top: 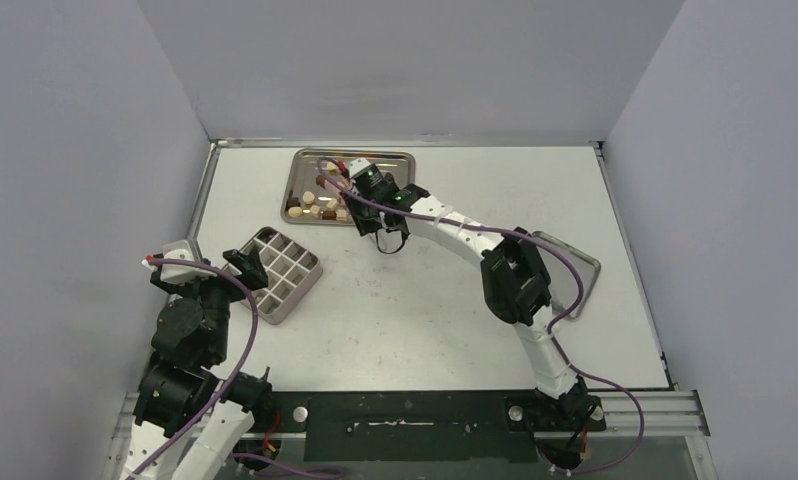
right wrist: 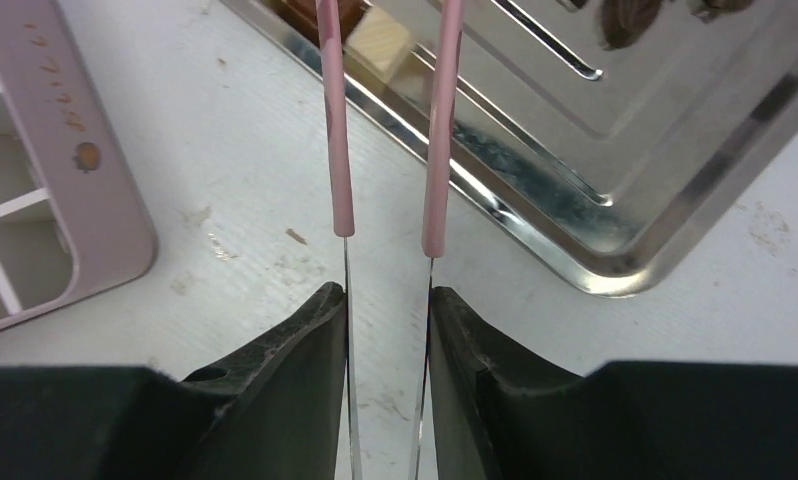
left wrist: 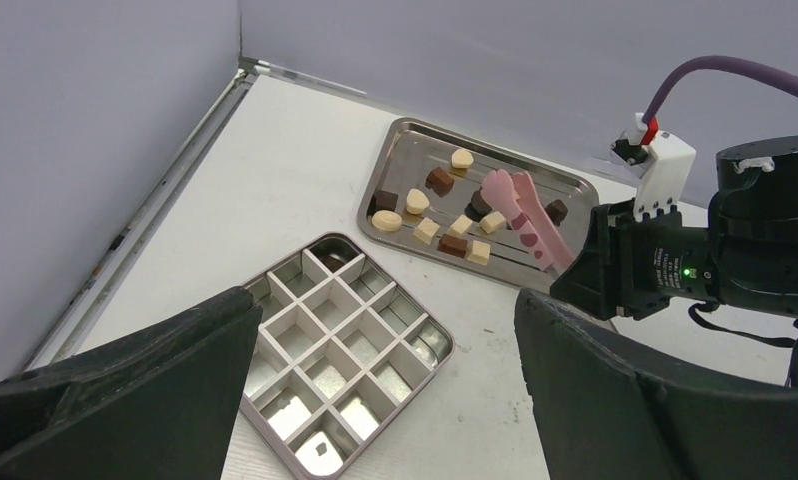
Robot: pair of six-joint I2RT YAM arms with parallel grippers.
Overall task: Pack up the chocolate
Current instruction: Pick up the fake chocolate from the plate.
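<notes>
Chocolate (left wrist: 426, 231) lay loose in 1 shallow steel tray (left wrist: 535, 180) at the far side of the tabletop (top: 425, 320). From the left wrist view I counted 12 chunks, 7 cream and 5 brown, and more may have been hidden behind the tongs. Near that tray, toward the left arm, sat 1 divided box (top: 275, 262) with 16 compartments in a 4-by-4 grid.

The right pincer (right wrist: 385, 295) was clamped narrowly on 1 pair of pink tongs (left wrist: 530, 225), its 2 fingers pressing the bare metal blades from outside. The 2 pink-sleeved arms of the tongs reached over the tray's rim, slightly apart. 1 cream chunk showed between them in the right wrist view, but I could not tell whether they touched it.

The left pincer (left wrist: 387, 300) hovered by the box, its 2 fingers spread wide and holding nothing. A 2nd steel tray (top: 597, 268) lay partly hidden under the right arm.
</notes>
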